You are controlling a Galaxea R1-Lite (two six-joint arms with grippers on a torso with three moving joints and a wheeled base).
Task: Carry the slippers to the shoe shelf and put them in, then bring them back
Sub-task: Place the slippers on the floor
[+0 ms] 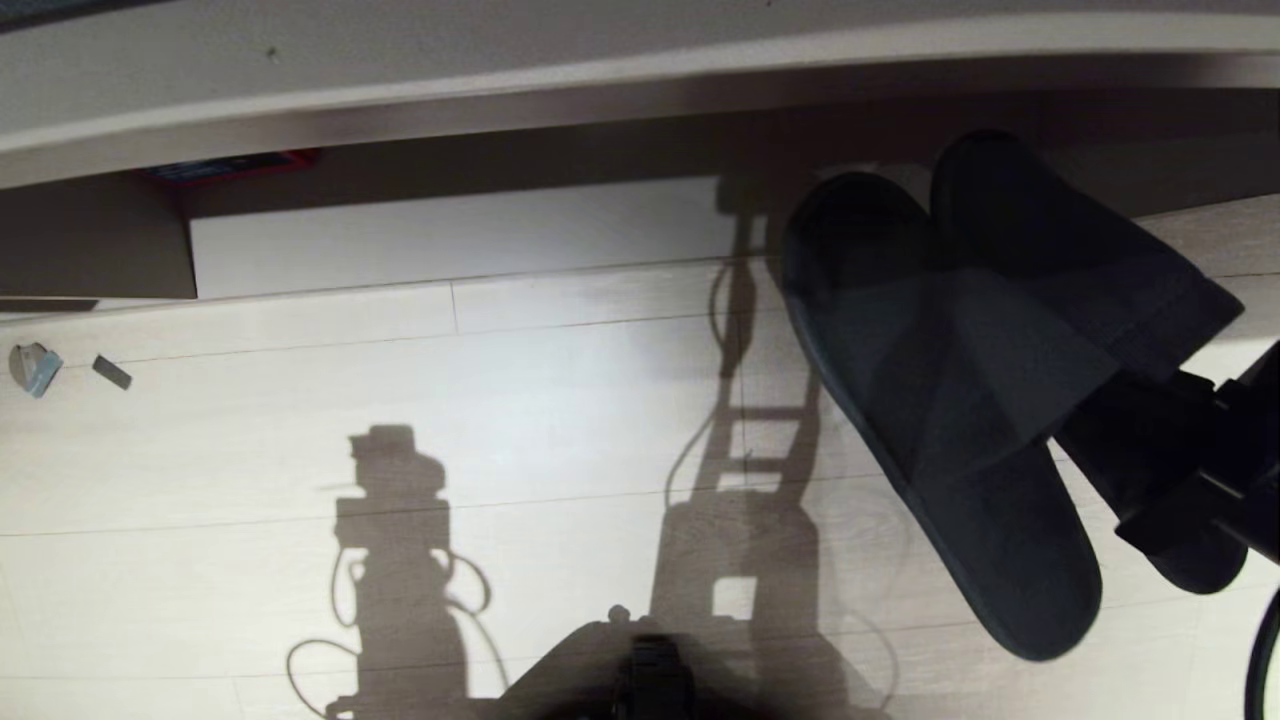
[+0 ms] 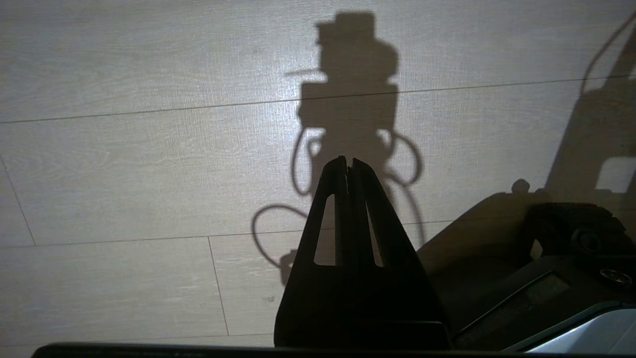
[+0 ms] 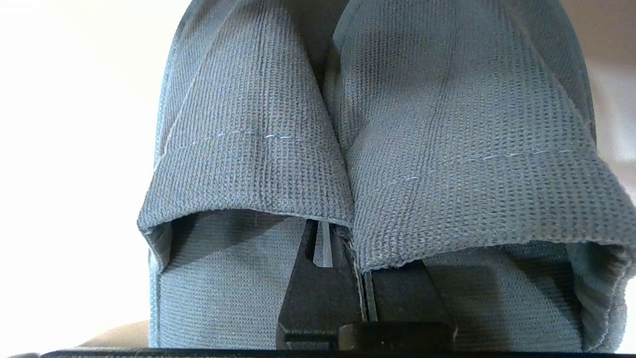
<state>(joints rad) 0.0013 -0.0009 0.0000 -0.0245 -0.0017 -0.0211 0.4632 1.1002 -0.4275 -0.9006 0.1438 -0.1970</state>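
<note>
- The pair of flat dark grey soft-fabric slippers [image 1: 960,400], closed at the toe and open at the back, hangs in the air at the right of the head view, above the pale wood-plank floor [image 1: 560,420] and clear of it.
- Their long axes run side by side on a slant: the rounded toes point up and away toward the built-in unit, the open heels come down toward the robot and its right side.
- The right gripper [image 3: 348,258] is clamped on the slippers: in the right wrist view its black fingers [image 3: 318,293] go in between the two fabric uppers where the inner edges meet, pressed close together with only that fabric between them.
- In the head view the black right arm [image 1: 1200,470] comes in from the right edge, just beside the heels.
- The low, open shoe shelf [image 1: 460,235] of the beige-grey wooden unit lies beyond, its pale bottom board meeting the floor's far edge; the toes reach over its right part, near a dark vertical divider.
- The pale desk counter [image 1: 500,60] overhangs the shelf.
- A red and blue flat item [image 1: 240,165] sits in the shadow at the shelf's upper left.
- Two small scraps, one pale blue-grey [image 1: 33,368] and one dark grey [image 1: 111,372], lie on the floor by the left edge, well apart from the slippers.
- The left gripper [image 2: 349,166] hangs over bare floor, its fingers closed together on nothing.
</note>
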